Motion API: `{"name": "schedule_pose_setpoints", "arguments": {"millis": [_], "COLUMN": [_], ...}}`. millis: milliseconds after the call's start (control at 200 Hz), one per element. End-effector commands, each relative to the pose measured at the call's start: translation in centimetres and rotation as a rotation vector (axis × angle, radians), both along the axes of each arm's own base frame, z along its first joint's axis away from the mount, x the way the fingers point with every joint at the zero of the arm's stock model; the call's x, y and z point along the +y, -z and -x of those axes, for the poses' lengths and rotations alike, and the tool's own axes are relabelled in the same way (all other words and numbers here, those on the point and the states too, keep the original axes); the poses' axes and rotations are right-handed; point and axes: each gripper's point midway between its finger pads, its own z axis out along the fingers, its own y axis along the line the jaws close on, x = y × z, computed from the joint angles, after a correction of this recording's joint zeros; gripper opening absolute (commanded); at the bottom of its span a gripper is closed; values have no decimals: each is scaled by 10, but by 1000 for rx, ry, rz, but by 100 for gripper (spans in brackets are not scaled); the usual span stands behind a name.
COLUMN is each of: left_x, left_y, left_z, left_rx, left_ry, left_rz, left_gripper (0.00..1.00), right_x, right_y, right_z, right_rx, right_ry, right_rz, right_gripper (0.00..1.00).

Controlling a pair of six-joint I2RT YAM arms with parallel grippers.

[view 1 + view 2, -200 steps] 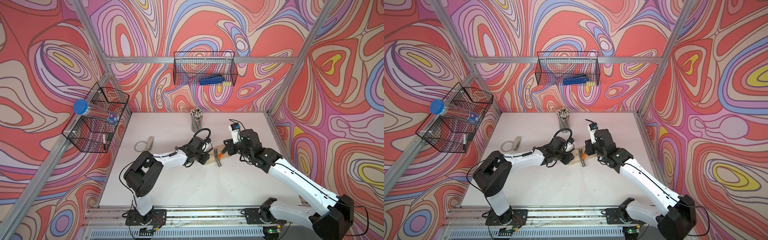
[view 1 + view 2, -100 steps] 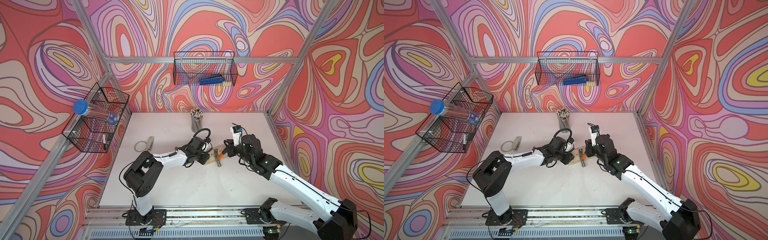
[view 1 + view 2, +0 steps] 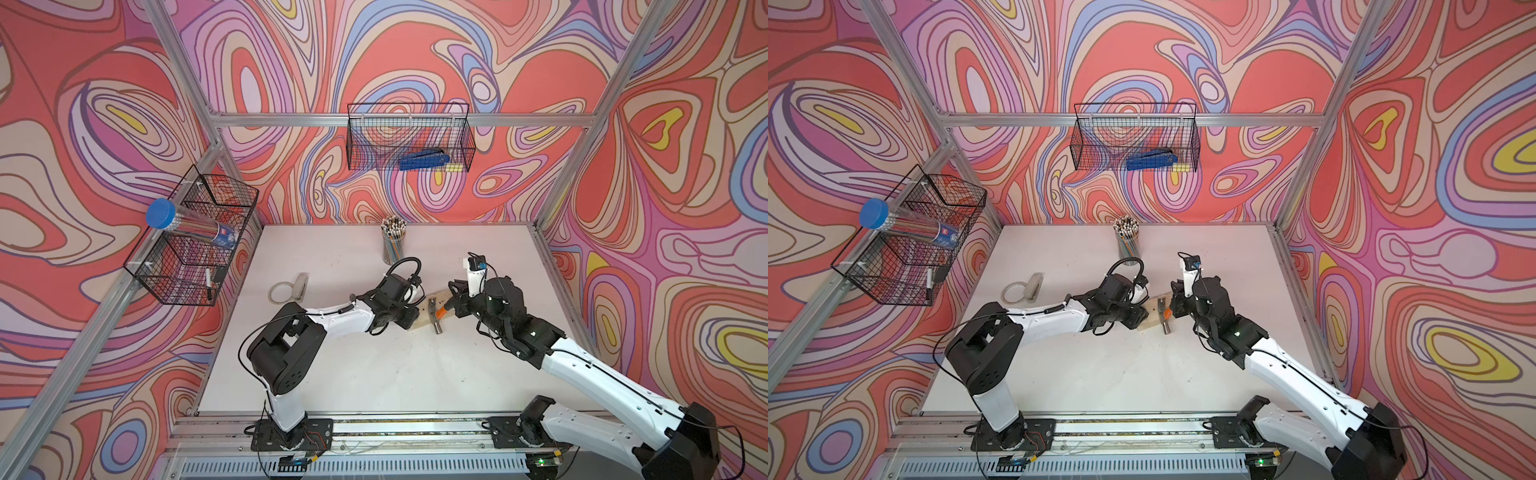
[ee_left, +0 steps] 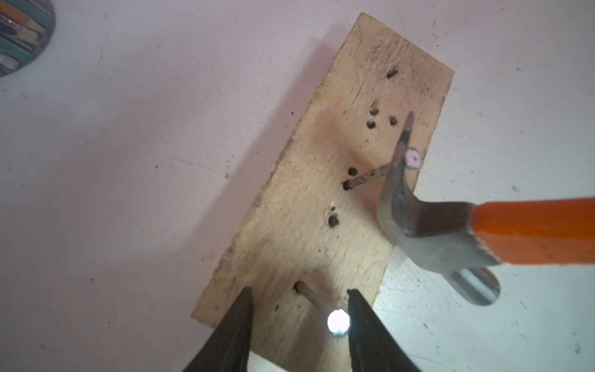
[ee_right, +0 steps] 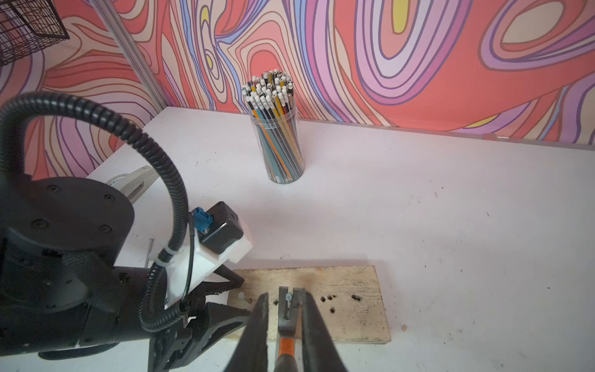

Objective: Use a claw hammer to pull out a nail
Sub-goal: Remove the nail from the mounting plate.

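Clamped in the right gripper (image 5: pixel 285 298), the orange-necked steel claw hammer (image 4: pixel 418 225) runs rightward from its claw, hooked on the leaning nail (image 4: pixel 367 176) in the pale wooden board (image 4: pixel 289 225). The left gripper (image 4: pixel 299 291), half open and empty, straddles another nail (image 4: pixel 338 322).

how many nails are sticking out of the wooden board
2. The hooked nail is caught by the claw hammer; the free nail stands within the open left hand, at an end of the wooden board. Others may be hidden.

- A robotics lab test cell: an aluminium frame (image 3: pixel 399 119) boxes in swirl-printed walls (image 3: pixel 415 50).
- A left arm (image 3: pixel 332 320) and a right arm (image 3: pixel 602 374) are bolted to a rail (image 3: pixel 415 428) at lower centre, beside a white worktop (image 3: pixel 374 374).
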Motion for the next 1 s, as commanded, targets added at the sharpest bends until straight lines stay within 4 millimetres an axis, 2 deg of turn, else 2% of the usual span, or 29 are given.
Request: {"name": "schedule_pose_setpoints", "arguments": {"millis": [0, 391, 561, 826, 997], "left_x": [42, 45, 47, 63, 75], "left_y": [67, 71, 74, 89, 98], "left_z": [45, 47, 49, 54, 59], "left_rx": [217, 224, 234, 270, 296], "left_ry": [-26, -31, -38, -73, -96], "left_rz": [-199, -213, -227, -317, -381], "left_gripper": [48, 48, 48, 47, 46], "right_x": [-10, -15, -15, -2, -3], "right_y": [79, 78, 69, 61, 58], "right_z": [25, 33, 30, 24, 25], "right_rx": [208, 169, 122, 96, 71], "right_ry": [-26, -7, 10, -15, -11], "right_rz": [165, 158, 126, 129, 128], "right_gripper": [0, 0, 0, 0, 0]}}
